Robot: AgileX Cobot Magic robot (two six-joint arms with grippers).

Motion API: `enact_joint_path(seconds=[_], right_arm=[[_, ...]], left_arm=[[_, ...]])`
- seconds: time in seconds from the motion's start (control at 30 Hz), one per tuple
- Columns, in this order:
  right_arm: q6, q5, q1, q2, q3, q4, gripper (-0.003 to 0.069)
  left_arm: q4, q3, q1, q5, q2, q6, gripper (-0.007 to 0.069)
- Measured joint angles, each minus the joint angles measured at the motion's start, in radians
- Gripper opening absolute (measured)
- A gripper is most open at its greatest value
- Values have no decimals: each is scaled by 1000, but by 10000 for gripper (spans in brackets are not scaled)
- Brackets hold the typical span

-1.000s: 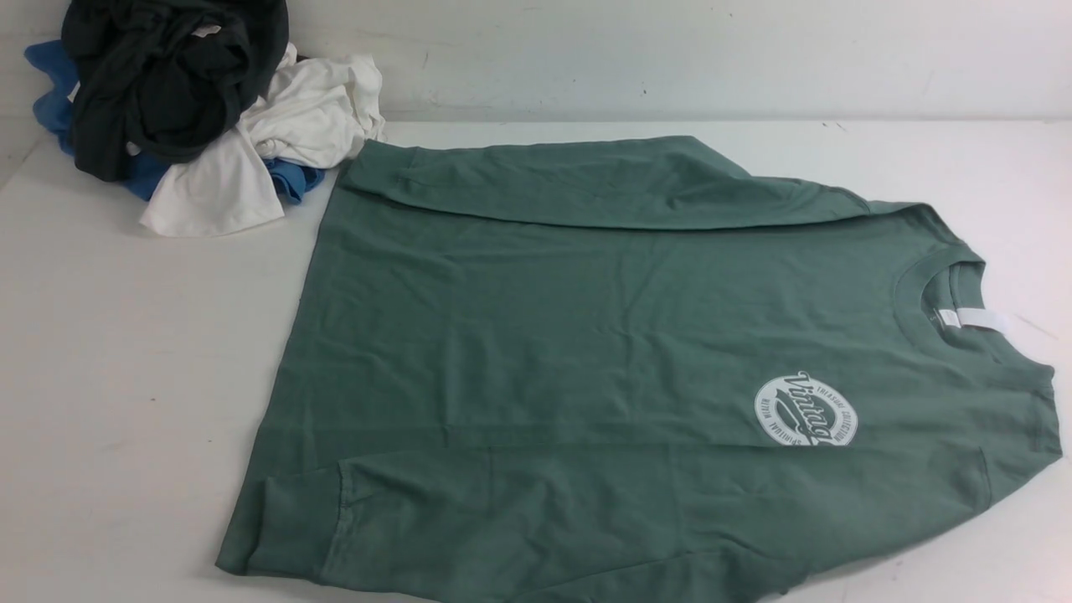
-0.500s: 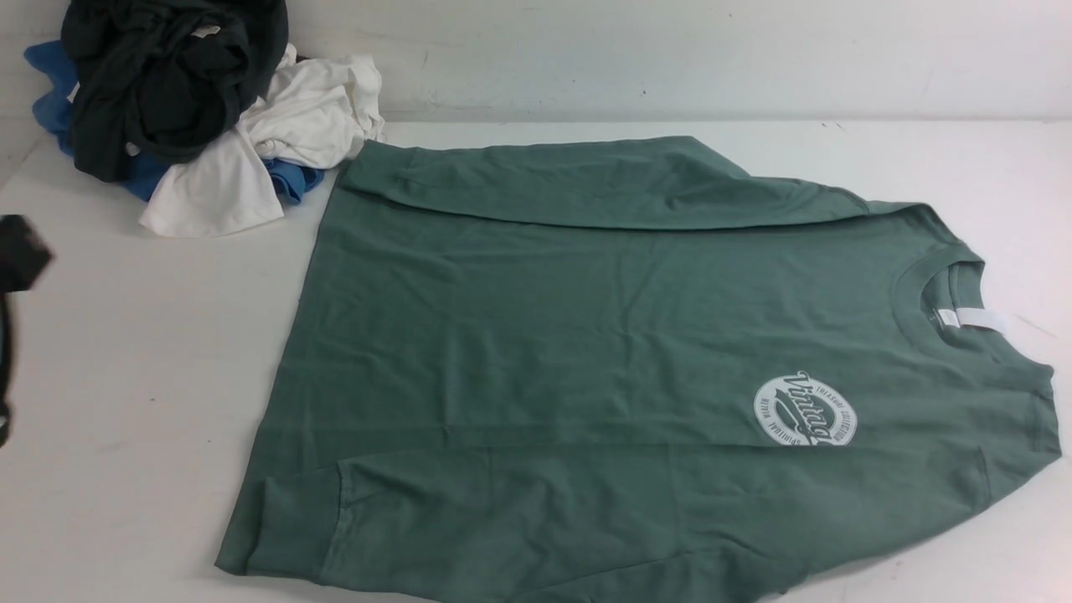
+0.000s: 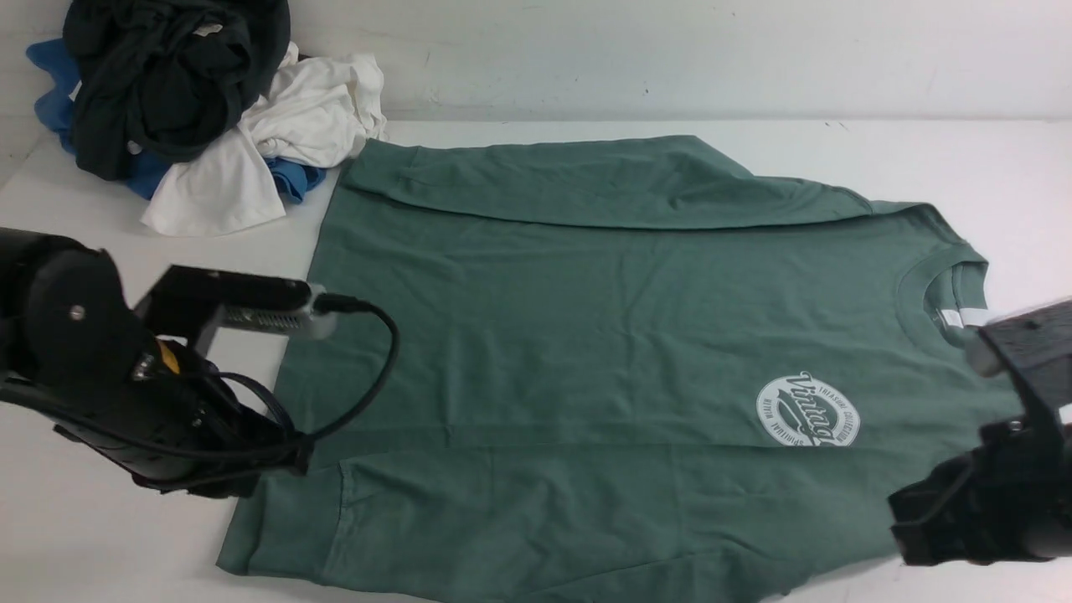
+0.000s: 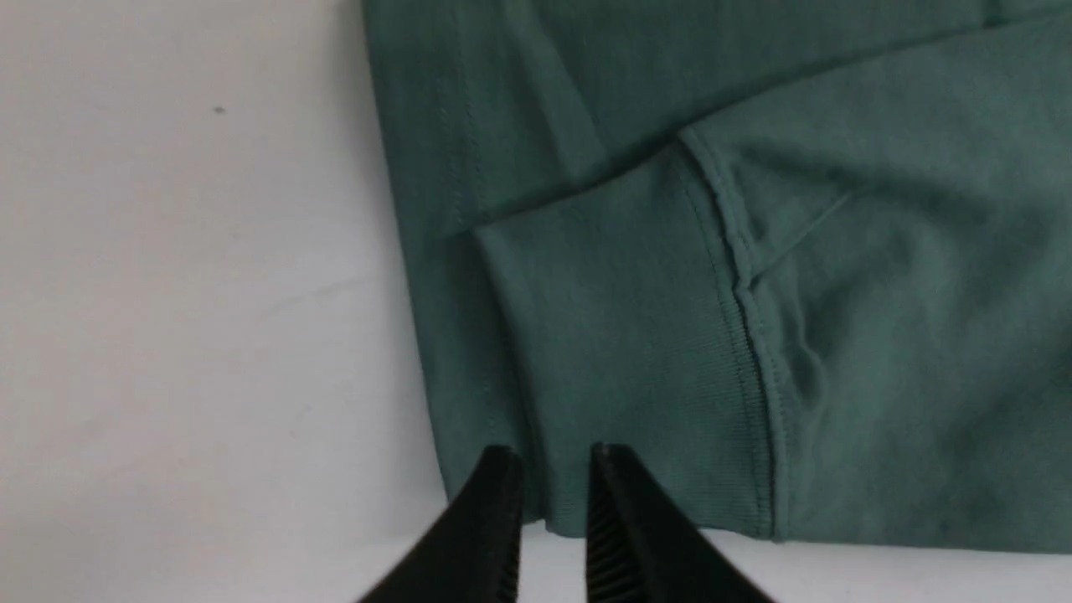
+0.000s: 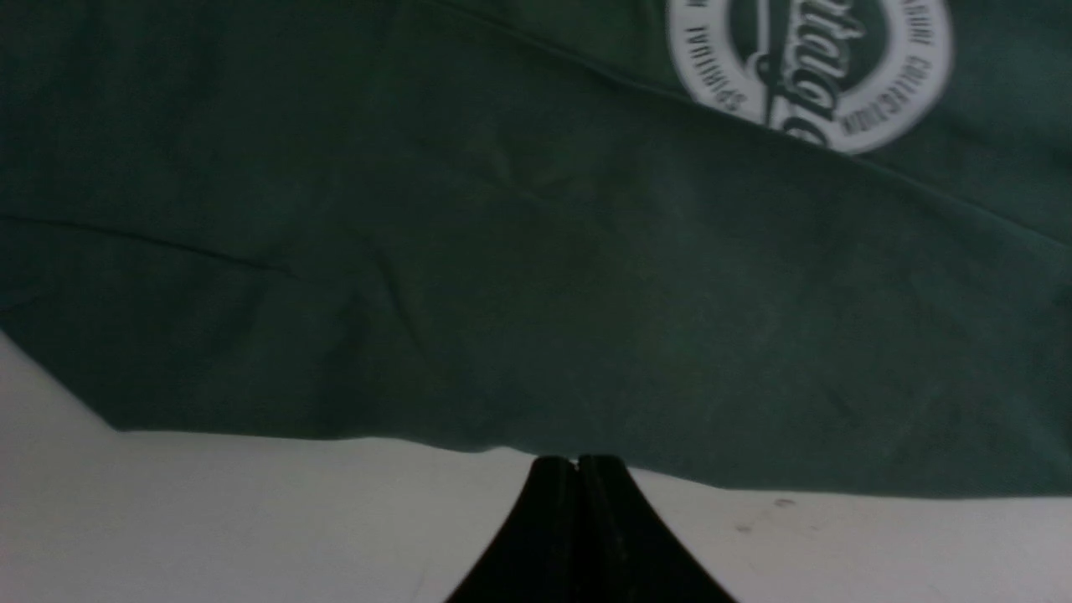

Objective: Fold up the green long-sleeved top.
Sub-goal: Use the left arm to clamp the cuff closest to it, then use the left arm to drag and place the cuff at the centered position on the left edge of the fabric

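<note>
Above the hem corner, the left claw (image 4: 553, 473) is parting slightly, holding nothing; the right claw (image 5: 578, 469) is staying closed near the sleeve side.
Sleeves lying inward, the green top (image 3: 553, 335) is spreading across the table (image 3: 100, 536), long axis left-right, neck pointing right; body folding is probably beginning, requiring an edge grip.
</note>
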Motion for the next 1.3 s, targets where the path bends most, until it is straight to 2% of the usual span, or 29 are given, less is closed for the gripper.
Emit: enact_joint_path(seconds=[0.03, 0.17, 0.33, 0.5, 0.7, 0.77, 0.83, 1.0, 1.13, 1.3], right_arm=[[-6, 0, 2, 5, 0, 0, -14], [-105, 33, 16, 106, -51, 127, -14], [-141, 52, 16, 124, -60, 178, -14], [-150, 56, 16, 124, -63, 198, -14], [-150, 56, 16, 124, -64, 201, -14], [-150, 56, 16, 124, -65, 201, -14], [-150, 55, 16, 124, -65, 201, -14], [-150, 53, 16, 124, -65, 198, -14], [-161, 52, 16, 124, -65, 197, -14], [-172, 44, 16, 124, -65, 197, -14]], left_arm=[[0, 0, -1, 1, 5, 0, 148], [1, -8, -3, -24, 84, 0, 314], [1, -9, -3, -93, 119, 0, 352], [1, -10, -3, -140, 219, 0, 277], [-3, -19, -4, -145, 236, 1, 122], [-2, -25, -4, -130, 223, 2, 41], [-1, -41, -4, -108, 203, 2, 12], [0, -107, -4, -47, 144, 4, 2], [0, -200, -4, 4, 110, 56, 2], [29, -430, -4, 6, 130, 147, 2]])
